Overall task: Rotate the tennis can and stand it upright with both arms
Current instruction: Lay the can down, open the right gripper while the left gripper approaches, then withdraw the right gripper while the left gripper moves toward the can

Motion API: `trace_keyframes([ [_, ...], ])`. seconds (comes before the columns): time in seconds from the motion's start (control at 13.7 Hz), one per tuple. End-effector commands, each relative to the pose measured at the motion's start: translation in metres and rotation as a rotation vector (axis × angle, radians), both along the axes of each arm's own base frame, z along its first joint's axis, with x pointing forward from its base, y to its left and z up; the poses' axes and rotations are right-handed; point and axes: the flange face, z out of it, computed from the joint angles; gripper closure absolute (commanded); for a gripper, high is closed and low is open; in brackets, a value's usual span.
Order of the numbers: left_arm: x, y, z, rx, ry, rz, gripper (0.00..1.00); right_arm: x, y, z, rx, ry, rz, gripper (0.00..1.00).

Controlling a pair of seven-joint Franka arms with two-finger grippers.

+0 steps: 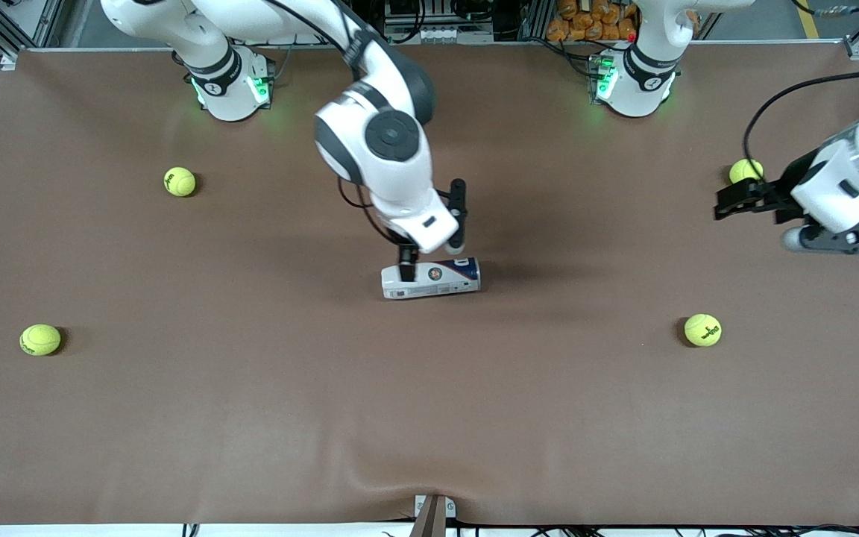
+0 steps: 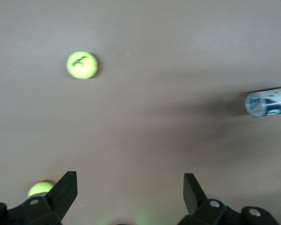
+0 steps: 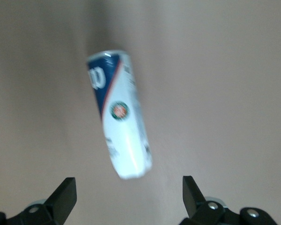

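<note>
White-blue can (image 1: 431, 278) lies flat mid-table. Right gripper (image 1: 429, 257) just above it, jaws wide, empty. Left gripper (image 1: 728, 203) waits near ball (image 1: 745, 171), jaws wide. Risk: can rolls if nudged off-centre.

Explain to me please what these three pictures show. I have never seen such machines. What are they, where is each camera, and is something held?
They are two white robot arms bolted to a brown table, each ending in a two-finger claw. The large picture looks down from a high camera facing them. The other two come from cameras on the arms' wrists, looking past the black fingers.

The right claw hangs open just above the tennis can, which lies on its side mid-table. It holds nothing; its wrist view shows the can free between the fingers.

The left claw waits open and empty at its own end of the table, over a ball. Three more balls lie around: and.
</note>
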Motion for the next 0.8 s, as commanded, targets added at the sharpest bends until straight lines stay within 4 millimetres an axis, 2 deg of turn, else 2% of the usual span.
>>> trace_keyframes([
  [0.0, 0.011, -0.016, -0.015, -0.118, 0.021, 0.062, 0.00, 0.045, -0.085, 0.031, 0.020, 0.013, -0.253, 0.00],
  [0.22, 0.019, -0.027, -0.035, -0.267, 0.078, 0.105, 0.00, 0.097, -0.203, 0.062, 0.035, -0.003, -0.472, 0.00],
  [0.29, 0.022, -0.031, -0.044, -0.307, 0.098, 0.112, 0.00, 0.108, -0.245, 0.074, 0.053, -0.009, -0.542, 0.00],
  [0.37, 0.024, -0.034, -0.056, -0.346, 0.110, 0.114, 0.00, 0.110, -0.277, 0.084, 0.046, 0.011, -0.602, 0.00],
  [0.51, 0.022, -0.042, -0.080, -0.428, 0.091, 0.149, 0.00, 0.110, -0.349, 0.087, -0.008, 0.108, -0.818, 0.00],
  [0.59, 0.022, -0.045, -0.095, -0.458, 0.072, 0.138, 0.00, 0.103, -0.375, 0.103, -0.013, 0.117, -0.913, 0.00],
  [0.73, 0.018, -0.051, -0.123, -0.505, 0.042, 0.121, 0.00, 0.083, -0.408, 0.125, -0.052, 0.158, -1.108, 0.00],
])
